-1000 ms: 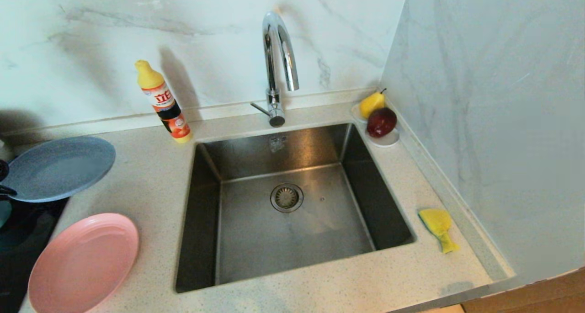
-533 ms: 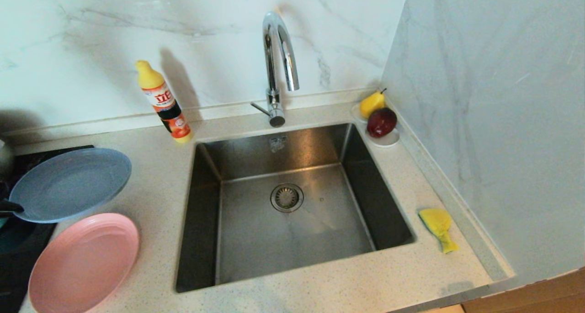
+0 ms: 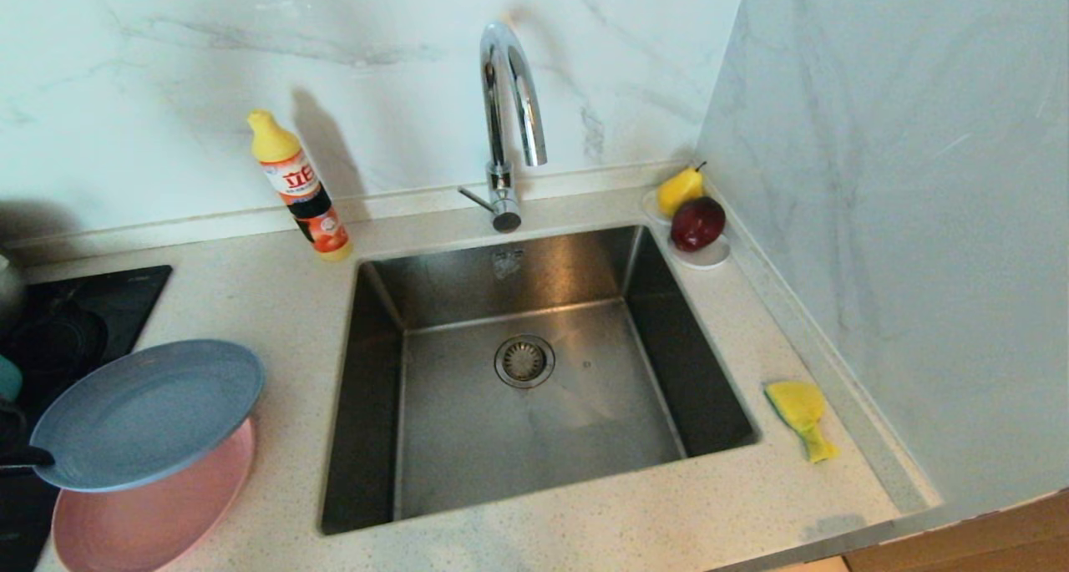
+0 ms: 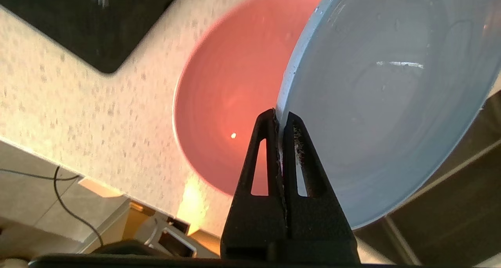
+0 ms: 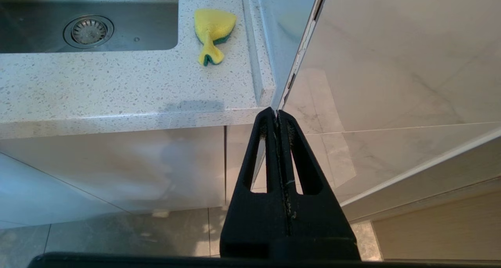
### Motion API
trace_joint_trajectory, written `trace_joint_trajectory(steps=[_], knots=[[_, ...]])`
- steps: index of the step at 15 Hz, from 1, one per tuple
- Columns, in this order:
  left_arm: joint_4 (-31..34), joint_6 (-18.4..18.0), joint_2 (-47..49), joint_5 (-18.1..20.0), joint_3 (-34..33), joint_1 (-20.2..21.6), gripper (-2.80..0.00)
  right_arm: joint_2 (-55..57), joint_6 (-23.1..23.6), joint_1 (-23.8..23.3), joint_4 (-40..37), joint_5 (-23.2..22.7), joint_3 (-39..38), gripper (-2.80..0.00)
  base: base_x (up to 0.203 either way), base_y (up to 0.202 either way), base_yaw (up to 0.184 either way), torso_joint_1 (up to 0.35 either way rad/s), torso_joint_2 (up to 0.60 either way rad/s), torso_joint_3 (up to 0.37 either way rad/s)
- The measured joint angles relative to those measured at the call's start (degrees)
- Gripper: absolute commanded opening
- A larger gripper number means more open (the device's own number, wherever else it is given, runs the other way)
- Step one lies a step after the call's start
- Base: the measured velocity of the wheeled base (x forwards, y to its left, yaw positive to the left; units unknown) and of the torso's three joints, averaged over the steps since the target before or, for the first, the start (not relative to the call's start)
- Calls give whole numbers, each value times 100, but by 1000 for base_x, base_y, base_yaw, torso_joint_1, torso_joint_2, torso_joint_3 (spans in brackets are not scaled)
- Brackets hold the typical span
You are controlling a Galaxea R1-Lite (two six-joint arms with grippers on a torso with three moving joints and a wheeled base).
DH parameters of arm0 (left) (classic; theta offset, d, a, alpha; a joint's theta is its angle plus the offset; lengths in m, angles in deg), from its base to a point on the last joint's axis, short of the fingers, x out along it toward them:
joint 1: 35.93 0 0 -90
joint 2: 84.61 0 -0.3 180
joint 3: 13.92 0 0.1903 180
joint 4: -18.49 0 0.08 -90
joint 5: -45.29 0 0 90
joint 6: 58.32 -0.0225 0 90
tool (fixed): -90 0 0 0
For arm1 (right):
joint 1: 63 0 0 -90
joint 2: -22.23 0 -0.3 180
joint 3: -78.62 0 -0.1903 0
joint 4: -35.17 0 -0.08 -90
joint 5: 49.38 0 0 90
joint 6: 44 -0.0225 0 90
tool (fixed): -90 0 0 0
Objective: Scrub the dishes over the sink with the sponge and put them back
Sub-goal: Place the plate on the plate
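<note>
Grey-blue plate (image 3: 149, 413), pinched at its rim by left claw (image 4: 278, 121), now shifted nearer, over pink plate (image 3: 142, 522); scrubbing not begun.

Sink (image 3: 534, 372) at centre of the counter (image 3: 276, 305). Tap (image 3: 505, 121) at twelve o'clock behind it; bottle (image 3: 299, 186) at eleven o'clock. Saucer (image 3: 706, 256) with two fruits on it at one o'clock, in the corner. Sponge (image 3: 800, 413) at four o'clock on the counter, near the side wall. Two plates (image 3: 150, 413) at eight o'clock, one above the other. Stovetop (image 3: 75, 321) at nine o'clock, behind the plates.
</note>
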Motion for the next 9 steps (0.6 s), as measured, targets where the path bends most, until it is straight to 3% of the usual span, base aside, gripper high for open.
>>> trace_joint_trajectory(steps=[5,9], knots=[[-72,-85,-93,-25,-246,105,-280,0,-2,0,2,2,0,-280,0,0,0,0,0,0],[-744,-149,-7,-25,-620,179,-280,0,0,0,2,2,0,-280,0,0,0,0,0,0]])
